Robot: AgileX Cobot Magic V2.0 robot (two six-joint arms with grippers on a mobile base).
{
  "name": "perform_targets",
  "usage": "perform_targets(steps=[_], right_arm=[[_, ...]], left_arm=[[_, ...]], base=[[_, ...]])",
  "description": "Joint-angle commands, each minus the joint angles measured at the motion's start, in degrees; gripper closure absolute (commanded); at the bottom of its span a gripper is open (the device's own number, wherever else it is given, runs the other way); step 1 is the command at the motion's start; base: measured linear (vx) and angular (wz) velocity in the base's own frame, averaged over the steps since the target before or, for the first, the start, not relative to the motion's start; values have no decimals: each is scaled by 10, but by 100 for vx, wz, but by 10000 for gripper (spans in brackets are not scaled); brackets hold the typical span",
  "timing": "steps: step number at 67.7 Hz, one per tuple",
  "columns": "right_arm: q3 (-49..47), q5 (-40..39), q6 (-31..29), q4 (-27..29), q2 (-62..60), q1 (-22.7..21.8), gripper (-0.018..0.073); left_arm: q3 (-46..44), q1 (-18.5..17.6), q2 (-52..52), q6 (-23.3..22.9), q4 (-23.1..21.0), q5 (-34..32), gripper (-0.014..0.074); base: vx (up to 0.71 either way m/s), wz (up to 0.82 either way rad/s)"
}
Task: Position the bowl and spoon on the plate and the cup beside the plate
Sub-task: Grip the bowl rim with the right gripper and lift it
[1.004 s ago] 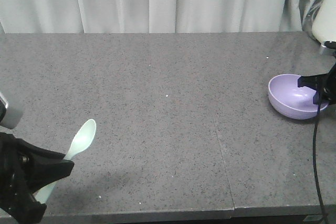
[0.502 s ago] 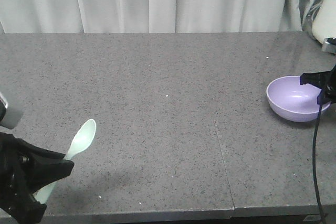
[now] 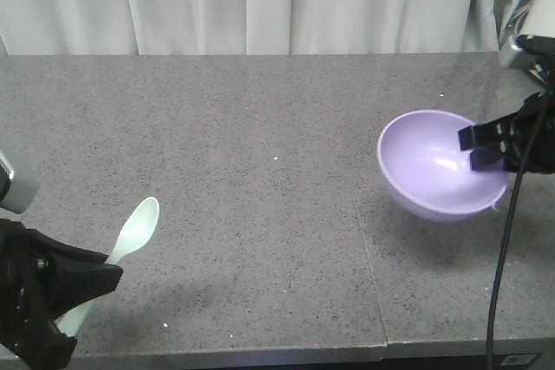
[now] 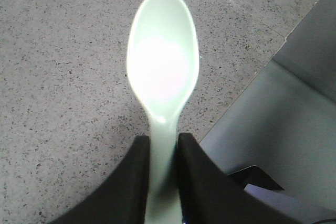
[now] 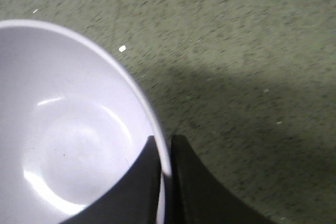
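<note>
**Spoon and bowl both gripped; plate and cup out of view**

Left gripper (image 4: pixel 164 150) pinches spoon (image 4: pixel 163 72) handle, scoop jutting ahead of its tips. Right gripper (image 5: pixel 165 150) clamps bowl (image 3: pixel 425 162) rim, bowl hanging ahead, apparently clear of the table (image 3: pixel 260 127). Step: carrying bowl. Next move needs the plate located first.

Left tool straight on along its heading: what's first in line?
Looks free: only bare table ahead of the left tool and its gripped spoon; bowl is off-line. Tilt unclear, so spoon tip may touch table first.
</note>
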Motion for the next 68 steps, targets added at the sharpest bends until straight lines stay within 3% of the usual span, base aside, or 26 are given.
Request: perform_targets(steps=[1,13,24,68], right_arm=[[29,-34,-10,15,-56,44,563],[76,-31,1,18,-94,114,563],[100,-33,3,21,-108,152,563],[100,-36,3,26,-108,155,563]], left_arm=[[-15,-4,-6,0,-26,-22,577],[-15,-4,-6,0,-26,-22,577],[-15,-4,-6,0,-26,-22,577],[-15,-4,-6,0,-26,-22,577]], base=[[0,0],[0,0],[0,0],[0,0]])
